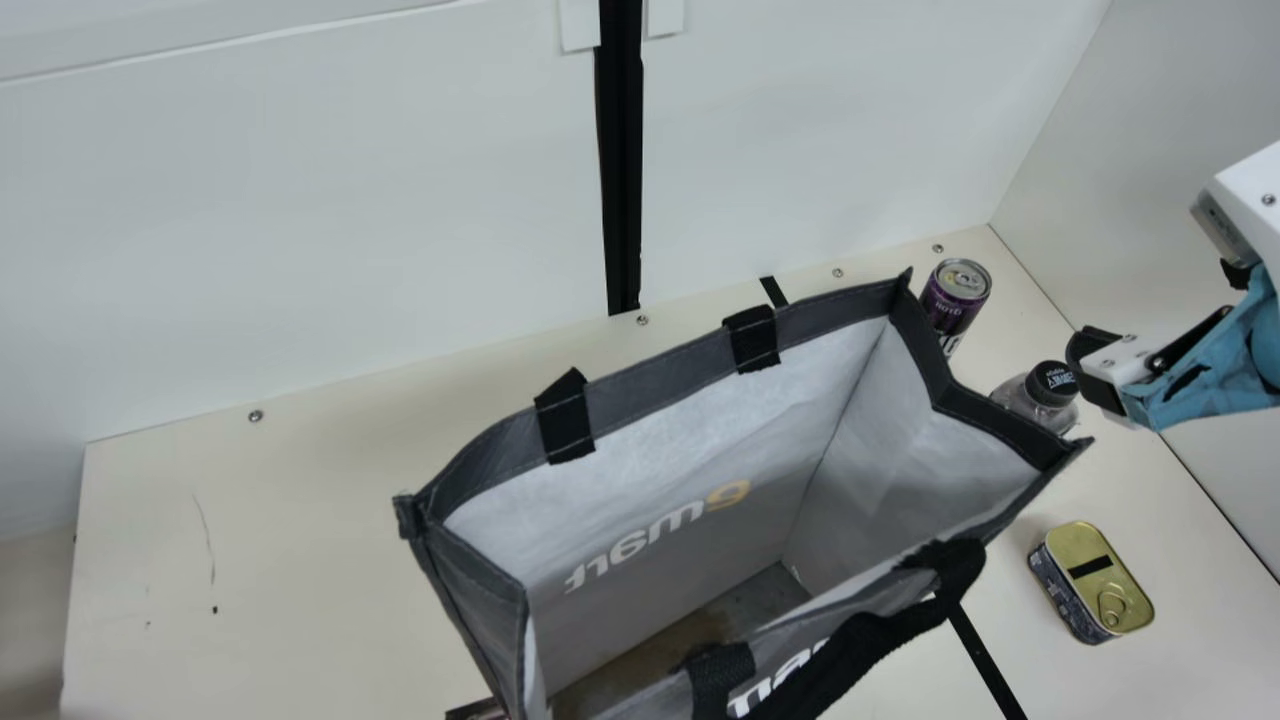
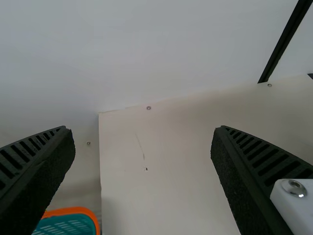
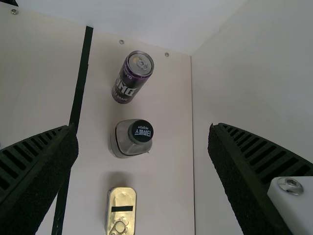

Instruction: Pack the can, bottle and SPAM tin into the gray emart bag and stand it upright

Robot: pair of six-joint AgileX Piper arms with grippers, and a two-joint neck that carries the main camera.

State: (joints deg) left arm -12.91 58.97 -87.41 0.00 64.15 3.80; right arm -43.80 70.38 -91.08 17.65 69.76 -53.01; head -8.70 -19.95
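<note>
Right gripper (image 3: 143, 128): jaws wide open, nothing between them. Left gripper (image 2: 143, 129): same, open and empty. Clear bottle with black cap (image 3: 142, 131) sits right of the bag; an off-centre close would probably tip it. Purple-and-black metal can (image 3: 132, 77) is on its far side, so a wide finger could clip it. Gold-lidded rectangular SPAM tin (image 1: 1103, 583) is at the near side, low and flat: too high a grip likely slips off. Gray emart bag with black trim (image 1: 660, 382) stands upright, mouth open; its right rim partly hides bottle and can, snag risk on lift. Black near handle (image 1: 880, 640) flops loose, could catch a finger and drag the bag over.
</note>
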